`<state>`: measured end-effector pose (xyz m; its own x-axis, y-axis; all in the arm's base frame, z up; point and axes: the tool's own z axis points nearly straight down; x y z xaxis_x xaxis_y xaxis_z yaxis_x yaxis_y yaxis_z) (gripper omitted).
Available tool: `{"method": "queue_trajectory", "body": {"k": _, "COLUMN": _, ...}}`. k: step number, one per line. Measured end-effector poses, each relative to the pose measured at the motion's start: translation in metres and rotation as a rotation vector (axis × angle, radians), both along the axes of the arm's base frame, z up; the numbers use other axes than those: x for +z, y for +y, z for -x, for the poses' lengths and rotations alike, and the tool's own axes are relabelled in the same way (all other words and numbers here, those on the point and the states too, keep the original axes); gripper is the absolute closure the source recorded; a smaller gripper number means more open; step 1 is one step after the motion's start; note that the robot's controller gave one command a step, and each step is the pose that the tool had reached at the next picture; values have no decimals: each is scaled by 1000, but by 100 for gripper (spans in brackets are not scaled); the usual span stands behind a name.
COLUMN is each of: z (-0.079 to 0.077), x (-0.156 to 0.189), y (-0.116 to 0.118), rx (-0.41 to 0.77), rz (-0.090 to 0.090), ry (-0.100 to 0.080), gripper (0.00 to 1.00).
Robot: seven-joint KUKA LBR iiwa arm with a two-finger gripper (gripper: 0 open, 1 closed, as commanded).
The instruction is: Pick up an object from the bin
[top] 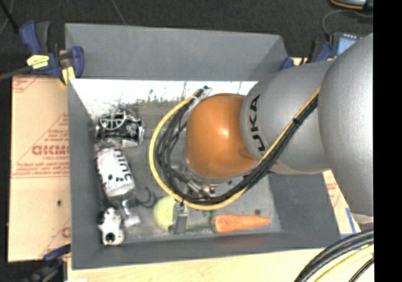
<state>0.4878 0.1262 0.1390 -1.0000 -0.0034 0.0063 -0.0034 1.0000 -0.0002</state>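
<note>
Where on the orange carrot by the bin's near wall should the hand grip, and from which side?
Probably its middle, from straight above, closing across its width: the carrot lies flat, long and slim, along the near wall.

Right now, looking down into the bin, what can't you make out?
All in the camera view:
- Middle of the bin: hidden under the arm's orange cover and cables.
- Green ball: right side covered by the gripper.
- White container: lettering too small to read.
</note>
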Motion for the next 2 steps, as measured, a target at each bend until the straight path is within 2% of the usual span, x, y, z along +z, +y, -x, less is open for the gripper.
{"method": "queue_trajectory", "body": {"k": 1, "z": -2, "x": 4, "y": 0, "rx": -4, "rz": -1, "ry": -8, "gripper": 0}}
{"method": "queue_trajectory", "body": {"k": 2, "z": -14, "x": -21, "y": 2, "rx": -24, "rz": -1, "ry": -5, "gripper": 0}}
